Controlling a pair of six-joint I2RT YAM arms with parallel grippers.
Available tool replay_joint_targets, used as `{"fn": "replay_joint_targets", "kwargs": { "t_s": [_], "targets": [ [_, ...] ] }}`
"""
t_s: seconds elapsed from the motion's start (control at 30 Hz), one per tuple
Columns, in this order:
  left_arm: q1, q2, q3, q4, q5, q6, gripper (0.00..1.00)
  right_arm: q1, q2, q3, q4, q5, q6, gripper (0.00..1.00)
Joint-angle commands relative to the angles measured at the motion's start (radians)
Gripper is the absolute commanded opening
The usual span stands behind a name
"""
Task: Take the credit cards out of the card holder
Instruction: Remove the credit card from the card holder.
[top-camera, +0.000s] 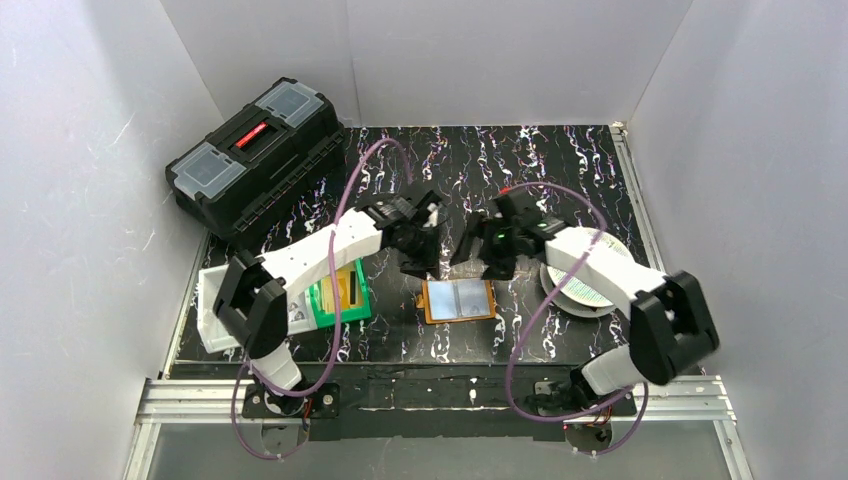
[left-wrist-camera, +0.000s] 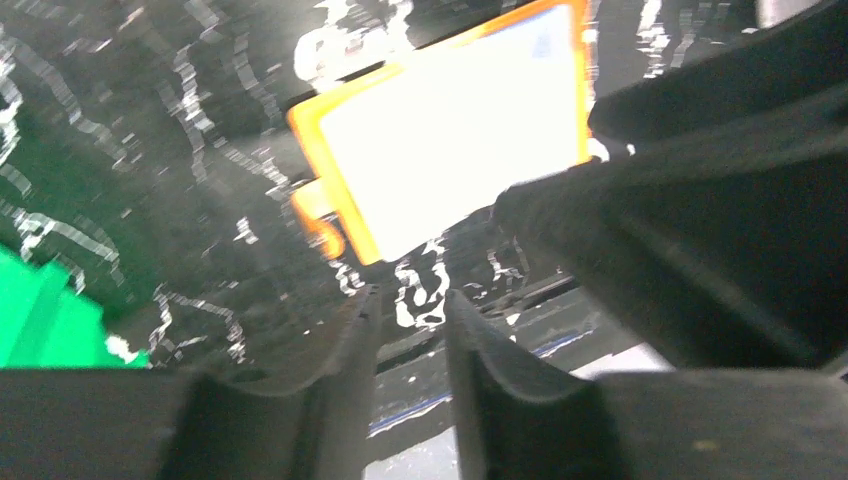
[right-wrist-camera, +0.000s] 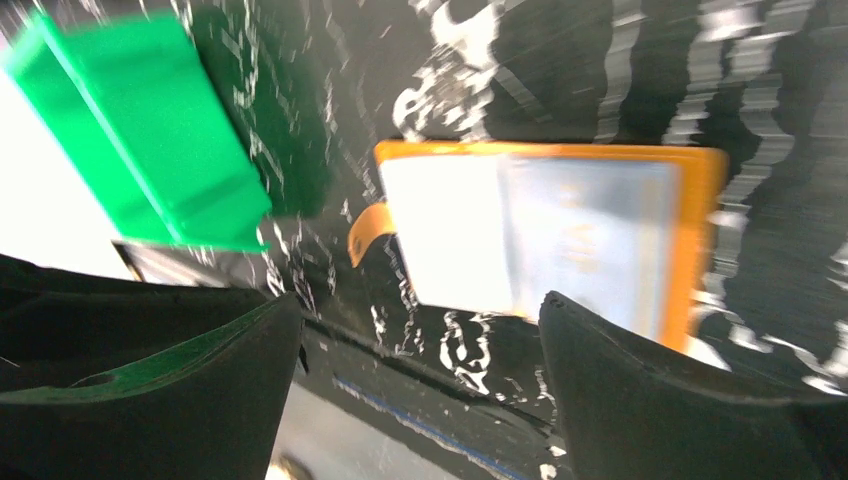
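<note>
The card holder (top-camera: 458, 299) lies open and flat on the black marbled table, orange rim up, its silvery-clear pockets facing the camera. It also shows as card holder (left-wrist-camera: 450, 130) in the left wrist view and card holder (right-wrist-camera: 540, 235) in the right wrist view. The glare hides whether credit cards sit in the pockets. My left gripper (top-camera: 420, 263) hangs just beyond the holder's far left corner, and in its own view the left gripper (left-wrist-camera: 412, 300) has a narrow gap with nothing in it. My right gripper (top-camera: 482, 262) hovers over the far right corner. That right gripper (right-wrist-camera: 420, 305) is wide open and empty.
A green bin (top-camera: 340, 297) stands left of the holder, also seen as green bin (right-wrist-camera: 140, 130), with a white tray (top-camera: 212, 305) beside it. A black toolbox (top-camera: 255, 155) sits at the back left. A round white patterned disc (top-camera: 590, 285) lies under the right arm.
</note>
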Motion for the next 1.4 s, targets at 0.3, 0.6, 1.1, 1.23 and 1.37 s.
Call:
{"fn": "replay_joint_targets", "kwargs": {
  "t_s": [0.3,0.6,1.1,1.23,1.37],
  "targets": [
    [-0.24,0.402,0.423,-0.103,-0.22,0.103,0.57,-0.337,-0.317,-0.285,-0.144,0.092,-0.024,0.98],
    [-0.283,0.535,0.477,-0.137,-0.272,0.138,0.58,-0.359,-0.362,-0.342,-0.139,0.071,-0.017,0.99],
    [-0.279,0.622,0.334,-0.103,-0.299,0.117,0.45,-0.358,-0.338,-0.343,-0.124,0.054,-0.031,0.98],
    [-0.249,0.622,0.26,-0.061,-0.271,0.104,0.32,-0.353,-0.325,-0.348,-0.112,0.045,-0.031,0.98],
    [-0.218,0.6,0.206,-0.014,-0.217,0.096,0.17,-0.336,-0.308,-0.343,-0.097,0.026,-0.034,0.98]
  ]
}}
